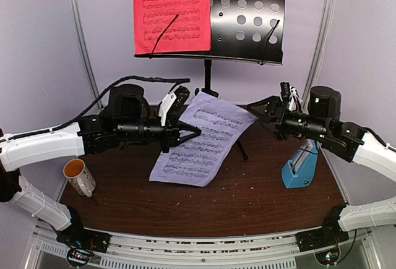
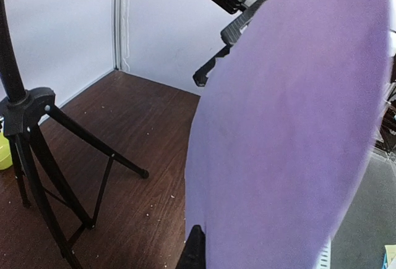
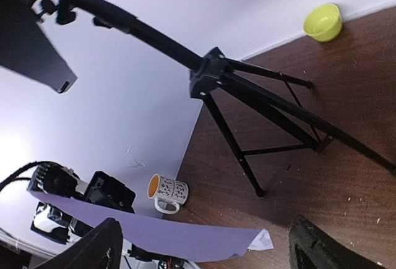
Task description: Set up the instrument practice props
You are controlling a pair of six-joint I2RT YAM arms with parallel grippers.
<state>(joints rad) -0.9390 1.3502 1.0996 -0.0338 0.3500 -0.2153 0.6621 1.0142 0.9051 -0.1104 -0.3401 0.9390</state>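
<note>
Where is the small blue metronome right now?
In the top view, the blue metronome stands on the right side of the table. It is just under the right arm, to the right of the white music sheet.

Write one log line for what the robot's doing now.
left gripper: shut on white sheet | right gripper: open beside it | red sheet: on music stand
</note>
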